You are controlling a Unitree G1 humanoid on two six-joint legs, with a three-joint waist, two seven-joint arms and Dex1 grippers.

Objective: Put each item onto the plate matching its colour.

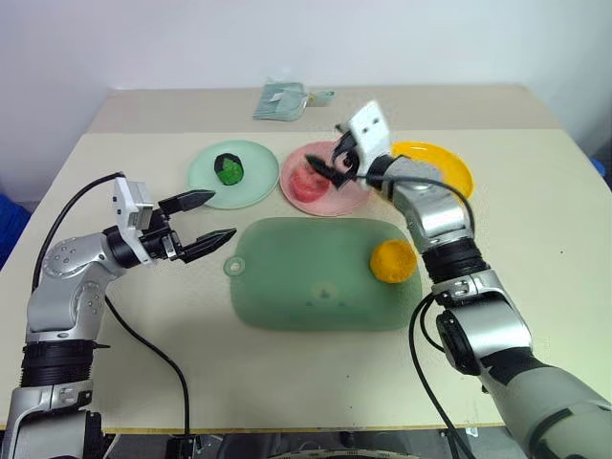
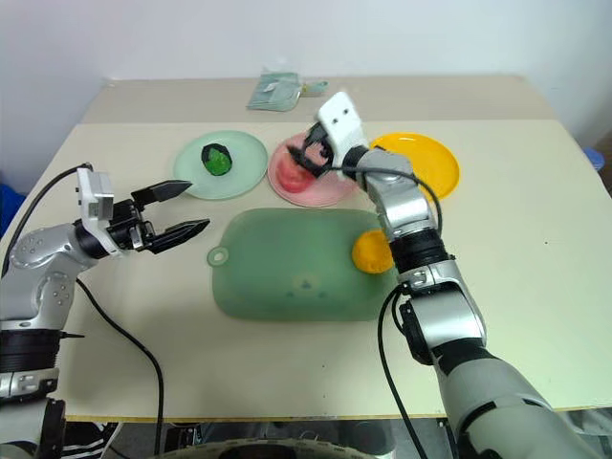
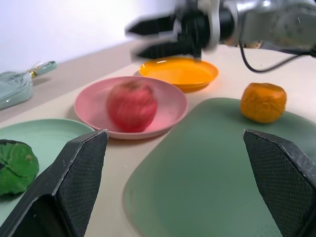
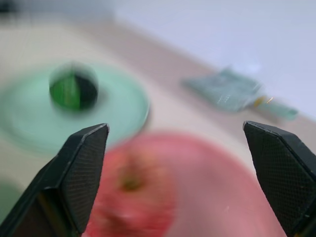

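Fingers spread wide on the right gripper [image 1: 330,163], nothing between them, hanging just above the apple [image 1: 308,180] that sits free on the pink plate [image 1: 352,199], toward the far middle of the table [image 1: 535,287]. Seen along the right wrist, black fingers [image 4: 81,173] well apart with the apple low between them and untouched. Looks like the tail end of the apple step: red on pink, done and let go. Over on the near left side, left gripper [image 1: 205,220] also gaping, empty, level and aimed across toward the mat [image 1: 306,287], idle for now. Dark green vegetable [image 1: 229,168] already settled on the pale green plate [image 1: 206,182], just left of the pink one. Two of three matched, then. Left to do: the orange [image 1: 392,260], parked on the right end of the mat, well short of the yellow plate [image 1: 449,172] standing empty beyond it toward the far right. Next move, by the look of it: pull the right arm back from the pink plate, drop over the orange, close on it from above without nudging it off the mat, then carry it the short way out to the yellow plate. Pouch [image 1: 282,100] by the far edge: no part in this.
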